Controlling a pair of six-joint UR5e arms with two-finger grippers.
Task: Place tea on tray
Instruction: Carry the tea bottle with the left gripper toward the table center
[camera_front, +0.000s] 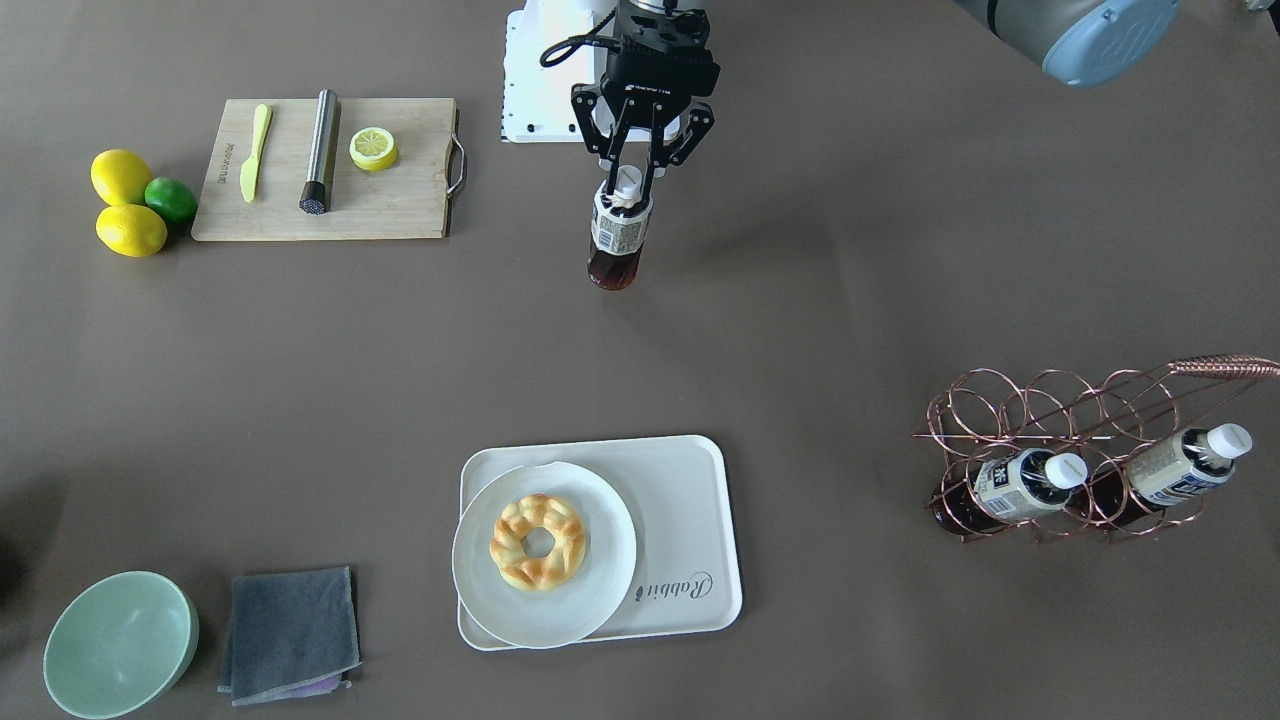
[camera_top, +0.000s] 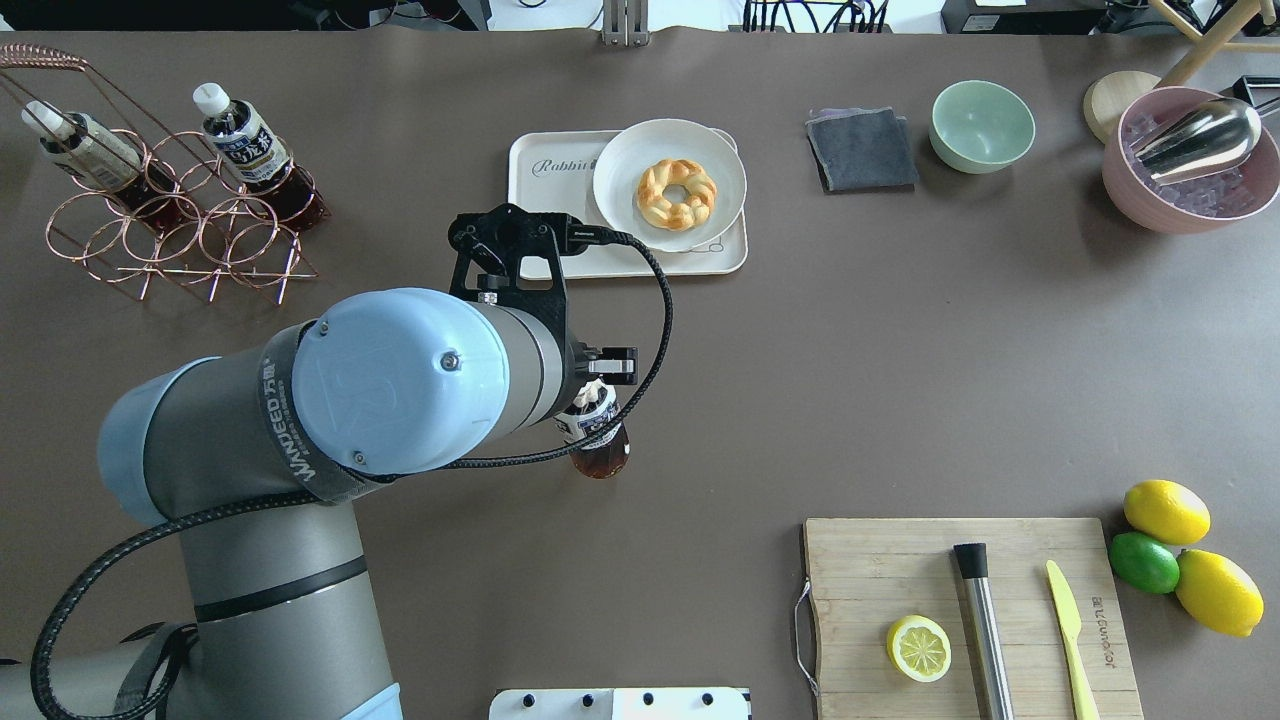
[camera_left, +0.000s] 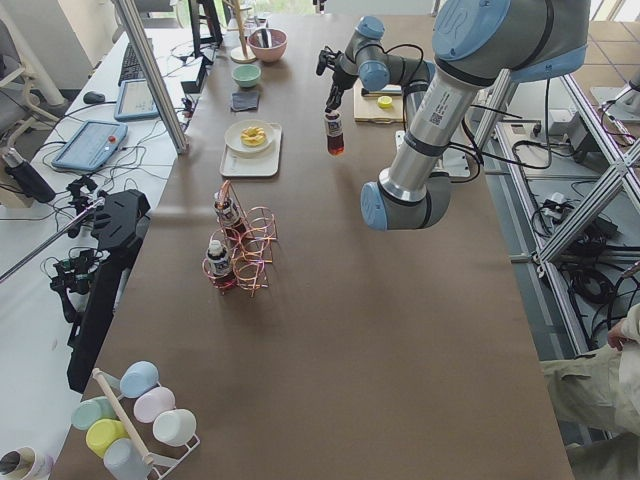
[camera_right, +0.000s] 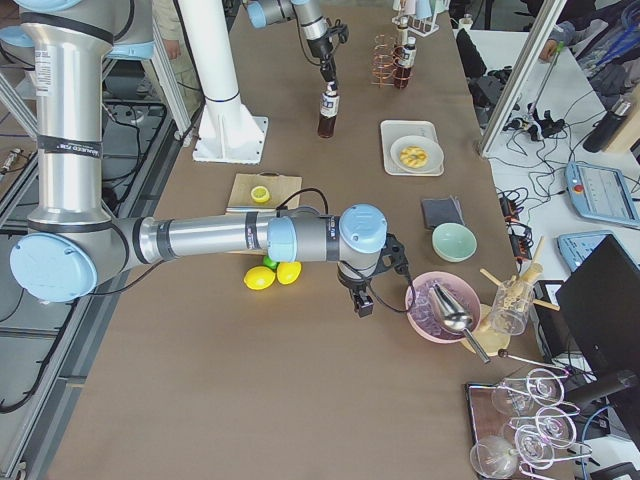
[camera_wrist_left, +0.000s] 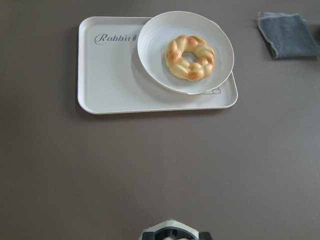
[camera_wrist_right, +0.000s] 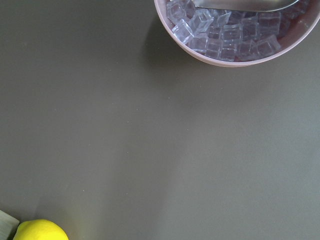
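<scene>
My left gripper (camera_front: 627, 188) is shut on the neck of a tea bottle (camera_front: 618, 236) with dark liquid, a white cap and a cream label. It holds the bottle upright above the table, on the robot's side of the white Rabbit tray (camera_front: 690, 520). The bottle also shows under my left arm in the overhead view (camera_top: 598, 440). The tray (camera_wrist_left: 110, 75) carries a round plate (camera_wrist_left: 150, 40) with a doughnut on its right part; its left part is bare. My right gripper (camera_right: 361, 301) hangs near the pink ice bowl; it is open.
Two more tea bottles (camera_top: 245, 140) stand in a copper wire rack (camera_top: 180, 235) at the far left. A grey cloth (camera_top: 862, 148), a green bowl (camera_top: 982, 125) and a pink ice bowl (camera_top: 1190, 165) stand right of the tray. A wooden board (camera_top: 970, 610) and lemons (camera_top: 1166, 511) lie near right.
</scene>
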